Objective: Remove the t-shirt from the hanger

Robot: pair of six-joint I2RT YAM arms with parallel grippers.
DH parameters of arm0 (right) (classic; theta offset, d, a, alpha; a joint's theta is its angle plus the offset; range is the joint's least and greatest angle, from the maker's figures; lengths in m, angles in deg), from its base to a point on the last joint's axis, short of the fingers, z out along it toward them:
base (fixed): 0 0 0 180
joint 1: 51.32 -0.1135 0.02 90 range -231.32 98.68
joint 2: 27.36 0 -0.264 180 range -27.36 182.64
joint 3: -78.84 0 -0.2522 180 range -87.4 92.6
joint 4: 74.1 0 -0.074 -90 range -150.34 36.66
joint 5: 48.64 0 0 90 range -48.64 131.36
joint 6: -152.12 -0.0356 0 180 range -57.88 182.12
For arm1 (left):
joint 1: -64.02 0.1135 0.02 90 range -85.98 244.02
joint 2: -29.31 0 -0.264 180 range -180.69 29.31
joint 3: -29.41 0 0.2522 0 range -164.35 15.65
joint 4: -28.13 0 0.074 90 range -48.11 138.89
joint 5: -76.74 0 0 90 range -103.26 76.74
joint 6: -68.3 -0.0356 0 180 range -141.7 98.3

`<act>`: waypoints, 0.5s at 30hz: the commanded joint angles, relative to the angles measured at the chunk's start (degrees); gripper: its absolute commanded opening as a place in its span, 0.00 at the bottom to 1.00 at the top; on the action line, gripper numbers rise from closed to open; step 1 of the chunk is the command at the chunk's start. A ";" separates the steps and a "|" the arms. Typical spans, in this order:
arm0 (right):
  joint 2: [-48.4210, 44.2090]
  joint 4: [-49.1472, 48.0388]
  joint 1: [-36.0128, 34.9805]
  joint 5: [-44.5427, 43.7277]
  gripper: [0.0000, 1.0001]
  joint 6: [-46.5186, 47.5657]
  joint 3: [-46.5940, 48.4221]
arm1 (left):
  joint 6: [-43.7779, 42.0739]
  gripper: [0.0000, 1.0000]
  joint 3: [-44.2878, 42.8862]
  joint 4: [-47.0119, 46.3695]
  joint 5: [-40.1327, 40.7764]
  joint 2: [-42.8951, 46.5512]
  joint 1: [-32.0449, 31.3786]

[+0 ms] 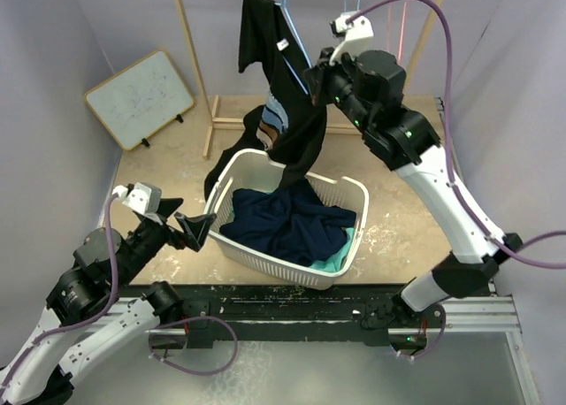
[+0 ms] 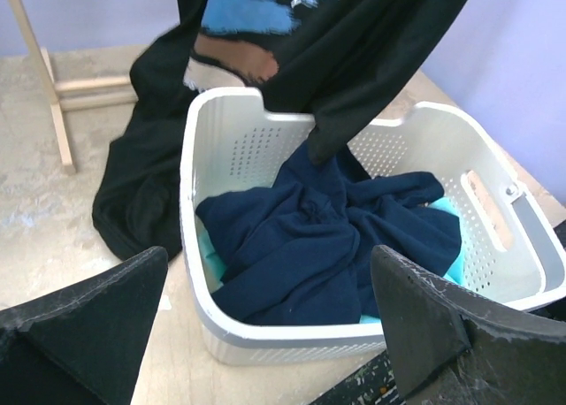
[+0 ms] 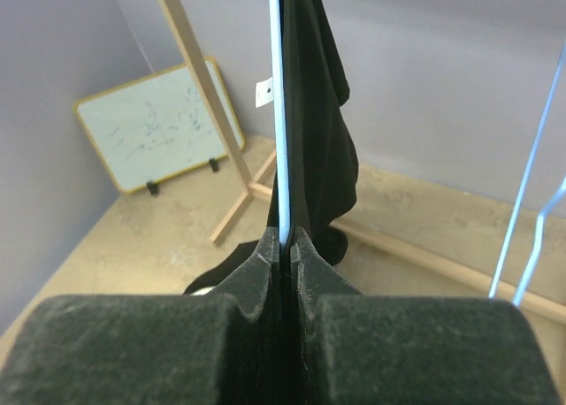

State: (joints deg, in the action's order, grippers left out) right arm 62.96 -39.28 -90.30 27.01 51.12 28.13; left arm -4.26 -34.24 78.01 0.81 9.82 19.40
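Pinching the blue hanger point(image 3: 278, 113), right tool point(image 3: 284, 237) is pressed together; left tool point(image 2: 270, 290) spreads wide near basket point(image 2: 190, 202).

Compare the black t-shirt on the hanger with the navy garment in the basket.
The black printed t-shirt hangs from the light blue wire hanger; the dark navy garment lies crumpled. The t-shirt spills over the white plastic laundry basket rim onto the floor; the navy garment sits wholly inside. The t-shirt shows a blue and orange print; the navy garment looks plain. Both are dark cloth.
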 commanded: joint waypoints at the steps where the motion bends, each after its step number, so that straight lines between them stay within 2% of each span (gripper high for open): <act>1: -9.84 -6.77 -0.09 4.85 0.00 0.60 -6.66 | -3.78 0.99 -1.03 -9.26 -2.77 0.97 0.41; 4: -15.83 -10.98 -0.11 8.44 0.00 2.02 -11.73 | -5.08 0.99 -4.78 -11.57 -4.42 -0.86 0.41; 7: -17.83 -11.61 -0.10 8.46 0.00 2.87 -9.83 | -5.55 0.99 -8.87 -11.31 -5.77 -4.18 0.41; 10: -16.97 -10.18 -0.10 10.06 0.00 3.46 -3.37 | -5.44 0.99 -9.43 -10.91 -7.37 -5.80 0.41; 15: -13.46 -4.44 -0.08 14.07 0.00 3.60 12.91 | -3.56 0.99 -6.06 -11.96 -7.64 -4.24 0.44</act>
State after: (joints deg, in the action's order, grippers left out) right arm 49.58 -38.73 -90.30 36.76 53.52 29.13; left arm -8.00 -42.02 68.90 -5.14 4.95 19.40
